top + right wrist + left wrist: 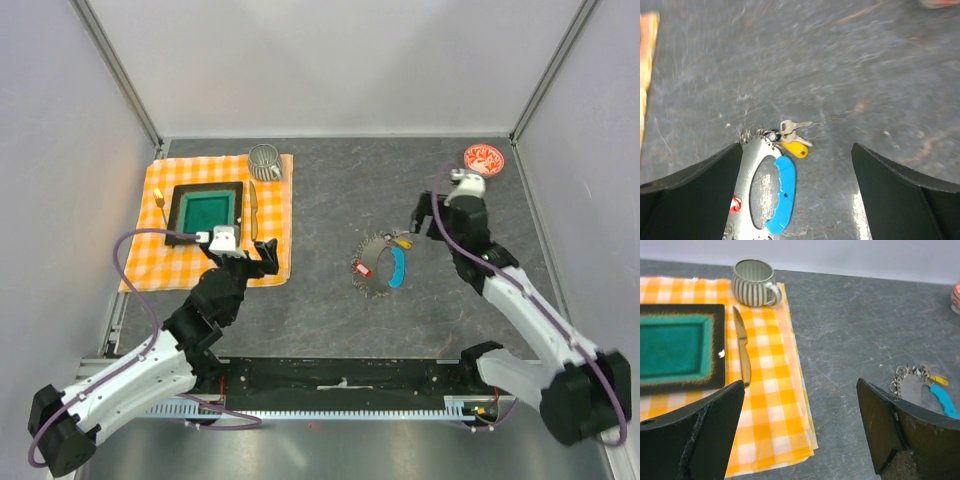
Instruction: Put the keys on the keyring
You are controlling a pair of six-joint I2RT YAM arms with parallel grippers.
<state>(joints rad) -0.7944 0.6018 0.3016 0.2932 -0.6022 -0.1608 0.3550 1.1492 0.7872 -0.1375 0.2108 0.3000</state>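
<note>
While my left gripper (pixel 800 385) and right gripper (pixel 796 146) stand wide open, holding nothing, the keyring (pixel 378 266) lies on the grey table (pixel 330 200) near the right one.
One mug (pixel 265 160), one knife (pixel 252 210) and one green dish (pixel 206 212) sit on the checked cloth (pixel 278 215), well apart from it. The silver bead loop carries one blue tag (pixel 781 192), one yellow tag (pixel 795 149) and one red tag (pixel 363 270).
</note>
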